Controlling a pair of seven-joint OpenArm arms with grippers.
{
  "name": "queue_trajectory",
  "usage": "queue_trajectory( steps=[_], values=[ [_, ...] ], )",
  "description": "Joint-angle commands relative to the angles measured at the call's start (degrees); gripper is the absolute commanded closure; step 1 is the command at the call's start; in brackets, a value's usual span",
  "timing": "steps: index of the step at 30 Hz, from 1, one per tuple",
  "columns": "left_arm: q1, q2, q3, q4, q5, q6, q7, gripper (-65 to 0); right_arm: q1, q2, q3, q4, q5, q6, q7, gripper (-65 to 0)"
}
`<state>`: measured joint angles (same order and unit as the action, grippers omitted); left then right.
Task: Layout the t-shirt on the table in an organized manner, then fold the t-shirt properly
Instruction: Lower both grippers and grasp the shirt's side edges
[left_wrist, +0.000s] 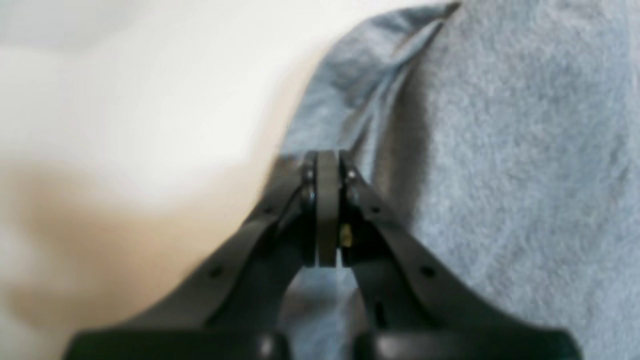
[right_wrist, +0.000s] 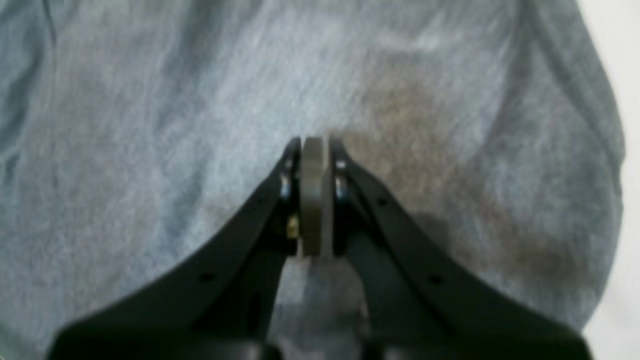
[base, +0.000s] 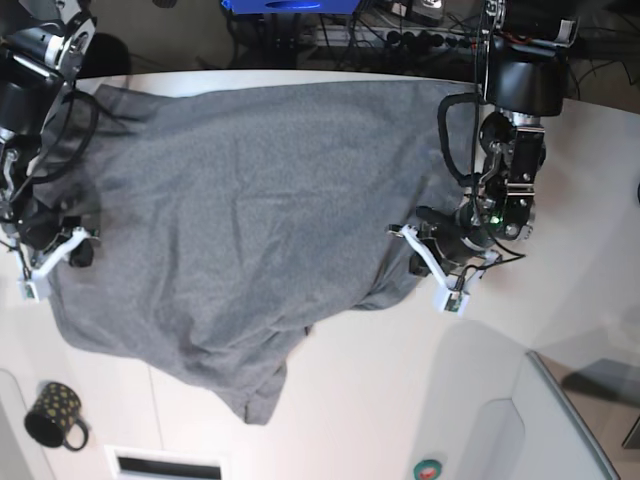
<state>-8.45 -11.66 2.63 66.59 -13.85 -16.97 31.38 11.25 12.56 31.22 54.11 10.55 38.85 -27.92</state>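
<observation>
The t-shirt (base: 250, 220) lies spread and rumpled across the tabletop (base: 400, 400). The left gripper (left_wrist: 327, 165) sits at its edge and the right gripper (right_wrist: 314, 150) over its cloth, both with jaws just closed.

Your base view looks straight down on the table (base: 560, 180) from high up. Each wrist view sits close behind its own gripper, facing along the fingers. All three views share the t-shirt (base: 250, 220).

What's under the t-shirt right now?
The t-shirt lies spread on the white table, which shows all around it. Anything beneath the cloth is covered; no bulge shows.
</observation>
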Motion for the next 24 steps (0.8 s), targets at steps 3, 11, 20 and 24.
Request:
queue_trajectory(
  steps=[3,11,20,24],
  values=[
    [-2.5,-0.3,0.1,-4.7,1.7,0.3,-0.8,0.0,0.7,1.8,-0.3,-3.4,0.5,-3.6,4.1,-0.6],
    [3.4,0.2,-0.1,-10.7,13.0,6.3,-10.6,0.0,-0.8,4.6,-0.5,-11.7,0.5,-5.6,4.8,-0.6],
    [17.9,2.0,-15.4,6.4,13.6,6.3,-10.4,0.0,-7.2,3.8,-0.5,-7.4,0.6,-12.7,4.4,-0.6],
    [20.1,3.4,-15.9,11.9,13.6,6.3,-10.4,0.0,-10.1,1.3,-0.8,-0.4,0.6,-13.0,4.3,-0.6]
  ],
)
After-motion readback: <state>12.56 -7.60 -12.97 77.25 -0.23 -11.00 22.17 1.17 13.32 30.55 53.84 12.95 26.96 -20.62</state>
